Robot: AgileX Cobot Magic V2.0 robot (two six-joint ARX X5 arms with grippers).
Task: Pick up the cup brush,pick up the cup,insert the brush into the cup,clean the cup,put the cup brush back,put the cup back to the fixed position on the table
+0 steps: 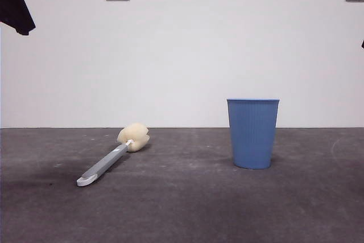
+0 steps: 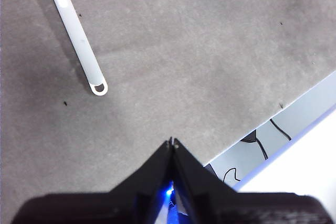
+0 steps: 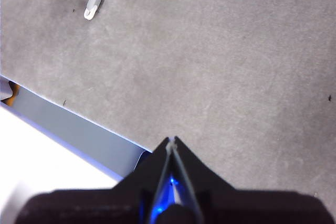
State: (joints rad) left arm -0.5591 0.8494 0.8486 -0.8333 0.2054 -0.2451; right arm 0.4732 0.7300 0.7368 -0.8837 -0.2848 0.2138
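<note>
Both grippers, left (image 2: pixel 171 142) and right (image 3: pixel 171 140), hang pinched together while the slim grey sponge-headed cup brush (image 1: pixel 111 159) lies flat, light and stiff—best taken mid-handle.

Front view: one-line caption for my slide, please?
Cup brush lies flat on the table, apart from the upright blue cup; nothing gripped.
</note>
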